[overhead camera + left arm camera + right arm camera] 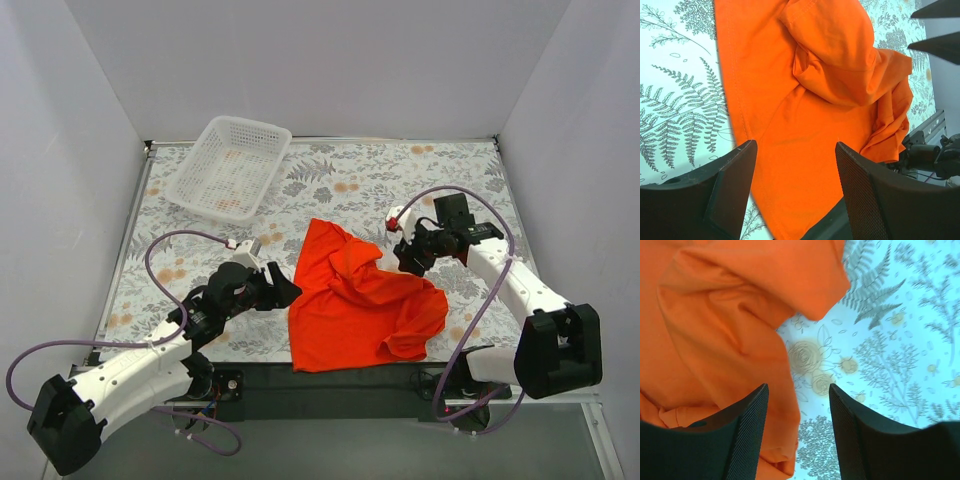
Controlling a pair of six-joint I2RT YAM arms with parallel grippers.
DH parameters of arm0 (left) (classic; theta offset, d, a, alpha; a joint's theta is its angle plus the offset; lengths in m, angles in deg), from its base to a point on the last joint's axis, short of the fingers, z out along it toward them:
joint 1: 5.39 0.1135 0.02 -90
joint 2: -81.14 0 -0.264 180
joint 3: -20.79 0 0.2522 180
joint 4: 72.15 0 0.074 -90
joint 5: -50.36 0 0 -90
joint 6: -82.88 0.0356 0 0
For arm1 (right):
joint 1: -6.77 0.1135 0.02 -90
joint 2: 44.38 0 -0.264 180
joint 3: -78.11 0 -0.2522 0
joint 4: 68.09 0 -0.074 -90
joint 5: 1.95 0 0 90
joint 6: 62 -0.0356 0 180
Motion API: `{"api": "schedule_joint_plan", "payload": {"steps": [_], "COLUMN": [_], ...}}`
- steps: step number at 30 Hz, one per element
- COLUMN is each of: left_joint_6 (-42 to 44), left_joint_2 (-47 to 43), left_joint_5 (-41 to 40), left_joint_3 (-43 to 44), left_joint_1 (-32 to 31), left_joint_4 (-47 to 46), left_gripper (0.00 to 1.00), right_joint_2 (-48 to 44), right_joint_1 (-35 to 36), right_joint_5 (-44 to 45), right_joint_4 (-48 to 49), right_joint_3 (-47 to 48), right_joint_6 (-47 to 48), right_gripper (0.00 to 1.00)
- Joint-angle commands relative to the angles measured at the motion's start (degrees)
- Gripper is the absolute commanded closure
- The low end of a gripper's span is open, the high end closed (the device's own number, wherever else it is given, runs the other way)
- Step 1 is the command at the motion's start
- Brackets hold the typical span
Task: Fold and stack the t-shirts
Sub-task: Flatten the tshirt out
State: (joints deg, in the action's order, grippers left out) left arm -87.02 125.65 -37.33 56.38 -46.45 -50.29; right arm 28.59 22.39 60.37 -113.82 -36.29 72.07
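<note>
The orange-red t-shirt (355, 310) lies rumpled on the flowered tabletop (400, 180), toward the near side and between my two hands. It is not flat. A thick fold runs across its upper part, and the corner on my right is bunched into a rounded lump. Its near edge reaches the dark strip along the front of the tabletop.

My left hand (287, 291) sits just beside the shirt's left edge, low over the tabletop. It is released. In the left wrist view its fingers (732, 185) stand well apart, with the shirt's hemmed edge showing between them and nothing pinched.

My right hand (404, 256) is at the shirt's far right corner, just beside the cloth. In the right wrist view its fingers (752, 425) are also spread and grasp nothing. The orange fabric lies under and to the left of them, with bare pattern to the right.

A white mesh basket (215, 130) stands at the far left of the tabletop, well apart from the shirt.
</note>
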Motion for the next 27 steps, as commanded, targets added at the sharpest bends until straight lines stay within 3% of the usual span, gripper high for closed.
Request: {"api": "schedule_joint_plan", "payload": {"steps": [1,8,12,13,14,18,22,27], "left_joint_6": [0.62,0.09,0.27,0.18,0.18,0.36,0.44,0.36], "left_joint_2": [-1.7,-3.03,-3.11,-3.12,-3.12,-3.03,-2.68,-1.97], "left_joint_5": [-0.37,-0.55,-0.37,-0.37,-0.37,-0.46,-0.64,-0.72], "left_joint_3": [-0.99,-1.96,-1.96,-1.87,-1.87,-1.7,-1.43,-1.08], "left_joint_1": [-0.25,-0.16,-0.25,-0.16,-0.08,-0.16,-0.16,-0.16], "left_joint_4": [-0.28,-0.19,-0.28,-0.28,-0.28,-0.19,-0.27,-0.71], "left_gripper": [0.41,0.41,0.41,0.41,0.41,0.41,0.41,0.41], "right_joint_2": [-0.1,2.79,4.72,4.29,3.68,-2.2,-7.48,-10.56], "right_joint_1": [-0.24,-0.32,-0.32,-0.24,-0.24,-0.24,-0.06,9.06], "right_joint_5": [0.96,2.1,0.53,-0.35,-0.88,-6.66,-20.1,-28.47], "right_joint_4": [-3.01,-5.47,-7.93,-8.37,-8.99,-12.14,-17.24,-18.58], "right_joint_3": [-3.04,-4.81,-3.67,-3.06,-2.45,6.39,15.91,16.55], "right_joint_6": [1.72,1.45,1.63,1.63,1.63,1.28,0.66,-0.83], "right_gripper": [0.5,0.55,0.77,0.93,0.99,0.99,0.99,0.99]}}
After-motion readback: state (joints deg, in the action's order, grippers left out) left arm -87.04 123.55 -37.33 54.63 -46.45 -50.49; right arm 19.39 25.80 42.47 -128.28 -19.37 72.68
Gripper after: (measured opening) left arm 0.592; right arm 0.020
